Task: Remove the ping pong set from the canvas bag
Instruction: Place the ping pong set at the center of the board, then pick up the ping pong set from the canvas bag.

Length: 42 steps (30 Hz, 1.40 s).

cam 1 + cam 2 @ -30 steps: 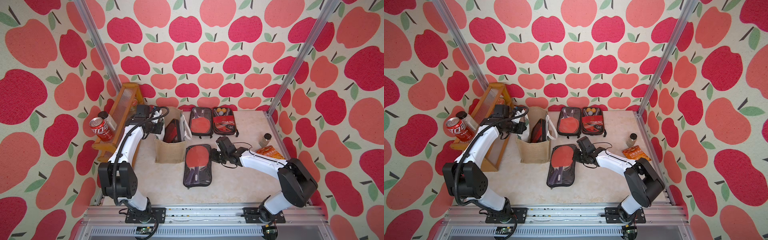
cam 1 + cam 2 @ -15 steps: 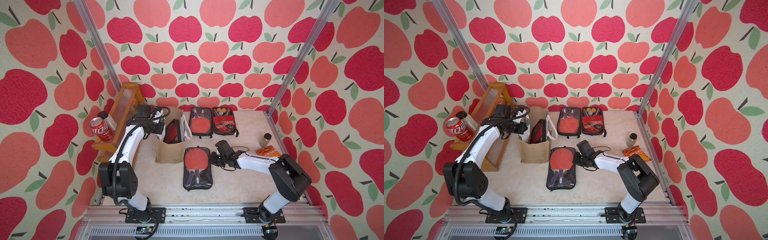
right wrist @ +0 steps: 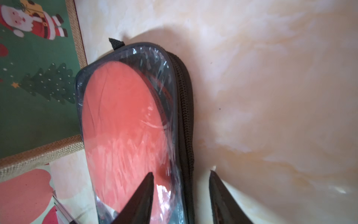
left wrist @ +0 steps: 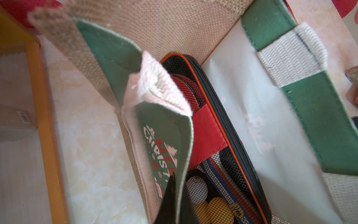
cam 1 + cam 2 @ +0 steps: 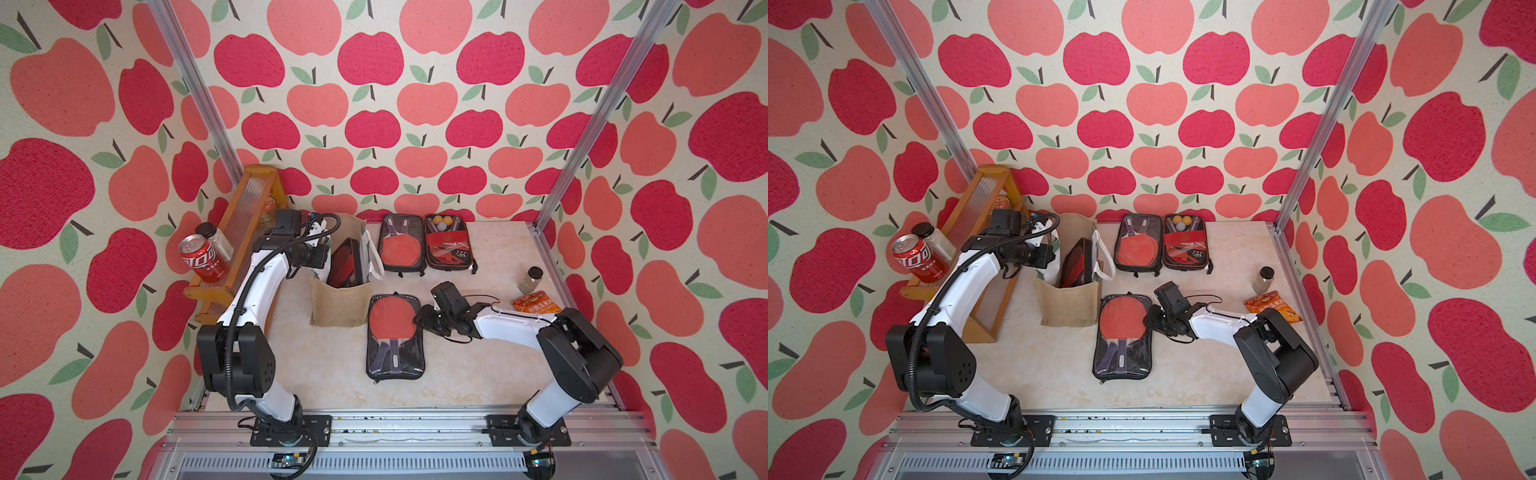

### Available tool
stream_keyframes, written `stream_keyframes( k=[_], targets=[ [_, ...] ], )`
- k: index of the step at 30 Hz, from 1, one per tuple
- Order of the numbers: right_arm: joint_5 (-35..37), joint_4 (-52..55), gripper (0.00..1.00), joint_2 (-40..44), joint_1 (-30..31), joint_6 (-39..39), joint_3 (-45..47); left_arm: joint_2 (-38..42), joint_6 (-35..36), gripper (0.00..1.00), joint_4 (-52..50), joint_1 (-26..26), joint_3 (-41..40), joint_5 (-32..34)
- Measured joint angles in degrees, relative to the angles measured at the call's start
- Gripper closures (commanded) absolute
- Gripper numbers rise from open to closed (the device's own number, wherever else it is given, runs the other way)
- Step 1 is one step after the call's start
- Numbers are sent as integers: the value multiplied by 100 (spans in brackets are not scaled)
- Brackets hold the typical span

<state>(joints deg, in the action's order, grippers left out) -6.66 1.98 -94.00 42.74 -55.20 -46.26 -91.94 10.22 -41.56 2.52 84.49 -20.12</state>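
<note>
**Bag held open; one set inside, one out on the bench**

The left end effector [image 4: 174, 192] is clamped on the canvas bag's [image 5: 338, 305] side panel, probably to keep the mouth spread and the bag steady. A zipped ping pong set [image 4: 209, 131] stands on edge inside. The right end effector [image 3: 181, 172], jaws half parted, straddles the zip edge of a clear-fronted paddle case [image 5: 392, 332] and grips nothing. That case lies flat on the bench [image 5: 478, 374], just beside the bag.

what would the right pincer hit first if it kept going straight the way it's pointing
Most likely the clear-fronted ping pong case lying on the table: the right pincer is open, with the case's zipped edge lined up between its jaws. Whether it touches yet is unclear.
</note>
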Motion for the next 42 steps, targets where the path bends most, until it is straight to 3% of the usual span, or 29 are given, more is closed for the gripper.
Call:
stream_keyframes(
  k=[7, 19, 27, 30, 36, 42],
  targets=[
    [273, 560, 39, 111, 0, 177, -267, 0, 2, 100, -2, 0, 0, 2],
    [817, 1353, 28, 225, 173, 754, -2059, 0, 22, 100, -2, 52, 0, 2],
    [922, 1528, 27, -291, 345, 1008, -3241, 2, 61, 100, -2, 68, 0, -20],
    [920, 1665, 30, -507, 452, 1176, -3773, 13, 131, 100, -2, 74, 0, -31],
    [824, 1871, 51, -955, 590, 1574, -5104, 59, 131, 100, -2, 74, -11, -118],
    [586, 2210, 61, -1716, 686, 1799, -6561, 98, 131, 100, -42, 74, -11, -195]
  ],
)
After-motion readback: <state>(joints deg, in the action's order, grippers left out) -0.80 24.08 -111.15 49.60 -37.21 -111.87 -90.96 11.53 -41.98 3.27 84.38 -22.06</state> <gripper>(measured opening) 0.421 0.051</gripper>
